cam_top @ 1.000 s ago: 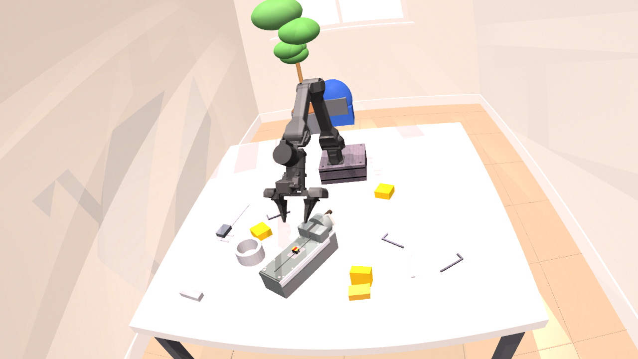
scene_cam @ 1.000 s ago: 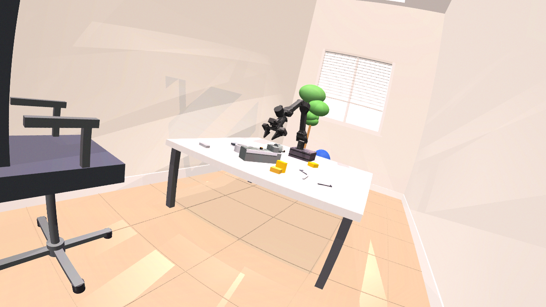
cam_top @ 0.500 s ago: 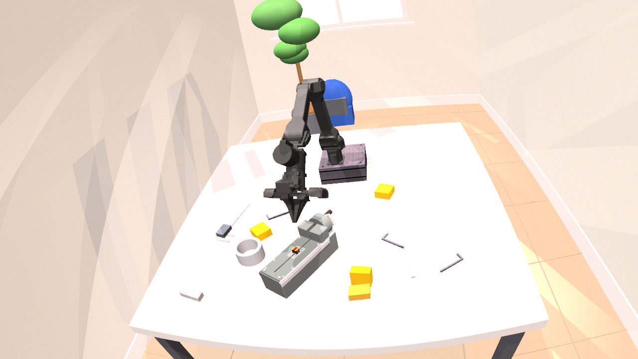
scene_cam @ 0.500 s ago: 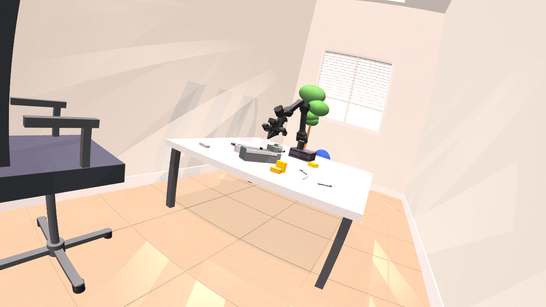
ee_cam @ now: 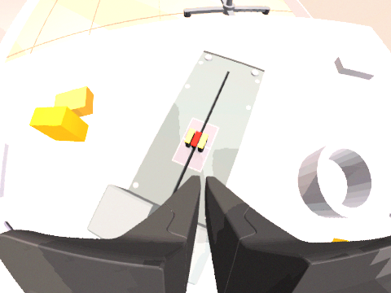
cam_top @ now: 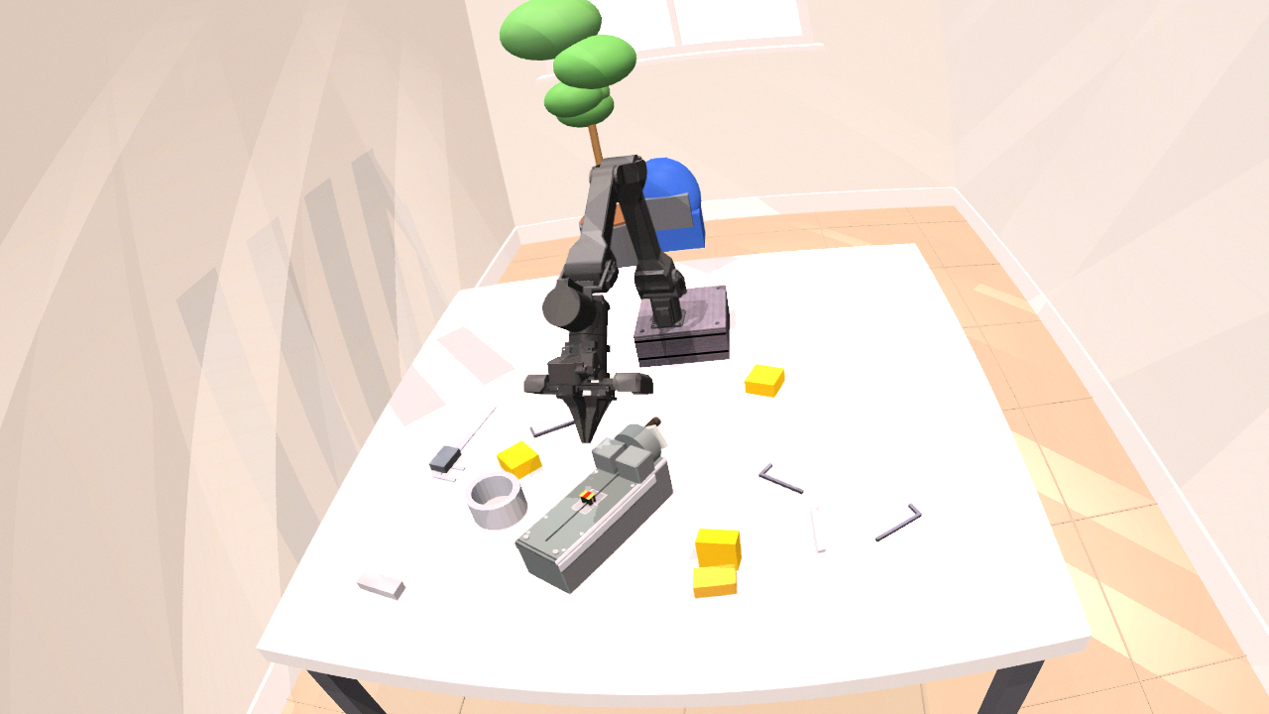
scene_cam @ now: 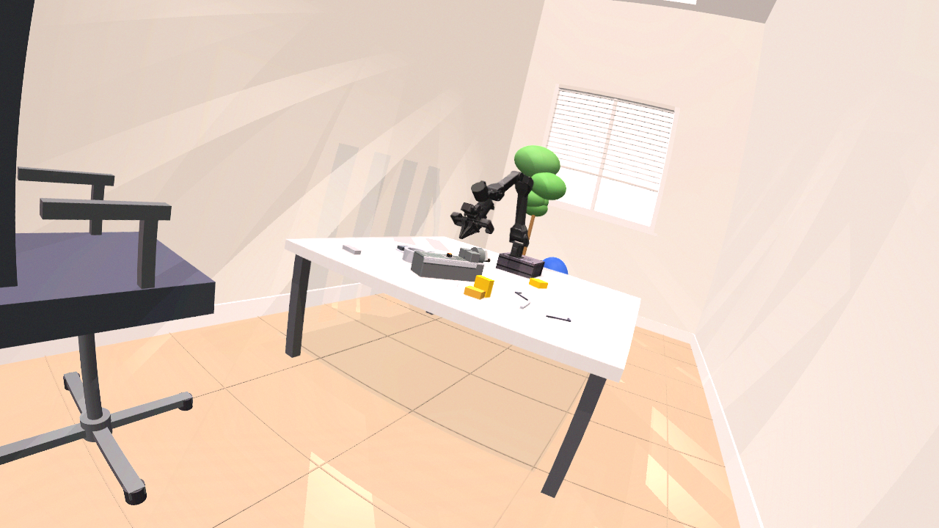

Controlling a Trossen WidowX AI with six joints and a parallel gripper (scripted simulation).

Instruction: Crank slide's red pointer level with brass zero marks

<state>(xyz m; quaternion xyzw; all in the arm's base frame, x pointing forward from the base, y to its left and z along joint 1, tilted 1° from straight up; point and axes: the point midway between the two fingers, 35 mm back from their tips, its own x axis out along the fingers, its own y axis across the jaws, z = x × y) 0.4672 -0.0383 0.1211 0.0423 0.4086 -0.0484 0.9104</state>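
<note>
the gripper (cam_top: 586, 439) (scene_cam: 463, 237) (ee_cam: 202, 184) is pressed together with nothing pinched. it hangs above the tabletop (cam_top: 674, 670) (scene_cam: 394, 286) (ee_cam: 285, 49), apart from the handle (cam_top: 654, 420) (scene_cam: 488, 259).

caution: if the gripper descends in this state, its tips may knock the housing (cam_top: 634, 461) (ee_cam: 122, 209) or push the handle. either contact could turn the crank and spoil the setting.

the machine (cam_top: 621, 533) (scene_cam: 446, 270) (ee_cam: 159, 155) lies aslant, left of centre in the top view. its crank end faces the far edge, where the arm's base stands; its other end points toward the near left corner. the pointer (cam_top: 587, 496) (scene_cam: 449, 254) (ee_cam: 196, 139) sits between the two marks (ee_cam: 190, 137) (ee_cam: 203, 142) and appears level with them. the oblique wrist view could mask a small error. if it is level, the turning is judged complete and the handle is already released; a further turn would risk overshoot.

a low sweep toward the left edge could strike the ring (cam_top: 499, 515) (scene_cam: 412, 254) (ee_cam: 309, 183) beside the machine, or the block (cam_top: 518, 458) (ee_cam: 340, 240) just behind it. recommended action: keep the gripper raised and away from the handle.
</note>
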